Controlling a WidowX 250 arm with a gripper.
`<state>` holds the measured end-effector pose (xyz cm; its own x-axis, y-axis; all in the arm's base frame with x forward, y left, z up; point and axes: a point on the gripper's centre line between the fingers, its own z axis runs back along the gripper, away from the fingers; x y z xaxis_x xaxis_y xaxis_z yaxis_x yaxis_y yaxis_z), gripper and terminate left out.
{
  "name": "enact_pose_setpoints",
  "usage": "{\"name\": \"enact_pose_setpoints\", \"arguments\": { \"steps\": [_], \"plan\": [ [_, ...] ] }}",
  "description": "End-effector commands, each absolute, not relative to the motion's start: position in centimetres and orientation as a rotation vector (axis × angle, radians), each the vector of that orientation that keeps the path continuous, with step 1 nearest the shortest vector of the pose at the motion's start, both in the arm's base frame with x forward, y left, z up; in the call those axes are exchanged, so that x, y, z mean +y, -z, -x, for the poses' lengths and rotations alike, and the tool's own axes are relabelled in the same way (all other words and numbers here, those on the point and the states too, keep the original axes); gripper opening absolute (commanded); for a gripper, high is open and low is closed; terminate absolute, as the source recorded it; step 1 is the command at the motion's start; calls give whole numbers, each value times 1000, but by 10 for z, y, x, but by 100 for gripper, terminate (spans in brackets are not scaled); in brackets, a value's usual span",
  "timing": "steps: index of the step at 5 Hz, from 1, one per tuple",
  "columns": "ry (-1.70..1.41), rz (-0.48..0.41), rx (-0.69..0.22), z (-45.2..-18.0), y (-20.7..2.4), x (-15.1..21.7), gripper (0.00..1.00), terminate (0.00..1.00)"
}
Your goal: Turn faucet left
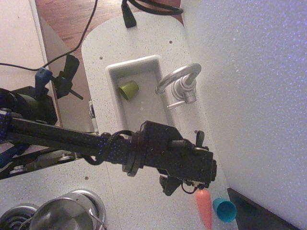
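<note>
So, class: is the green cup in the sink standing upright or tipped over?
Tipped over. The green cup lies on its side on the floor of the sink, its open mouth facing sideways.

A green cup (129, 89) lies on its side in the white sink basin (115, 72). An orange carrot (204, 207) lies on the counter (139, 211) beside a blue cup (224, 210). Steel pots (67, 213) sit at the lower left corner

Two cups (129, 89) (224, 210), one faucet (180, 84), one carrot (204, 207).

Faucet (180, 86) beside sink (139, 64), pincer (184, 187) near carrot (204, 208)
</note>
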<state>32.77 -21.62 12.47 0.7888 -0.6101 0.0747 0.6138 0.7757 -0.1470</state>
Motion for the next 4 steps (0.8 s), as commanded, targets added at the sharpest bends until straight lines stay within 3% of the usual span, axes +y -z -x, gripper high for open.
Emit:
{"name": "enact_pose_setpoints", "arguments": {
  "steps": [1,2,4],
  "plan": [
    [662,167,-23,-328,-125,-216,100,0],
    [577,192,-101,-325,-130,-179,100,0],
    [522,103,-135,-318,-131,-146,100,0]
  ]
}}
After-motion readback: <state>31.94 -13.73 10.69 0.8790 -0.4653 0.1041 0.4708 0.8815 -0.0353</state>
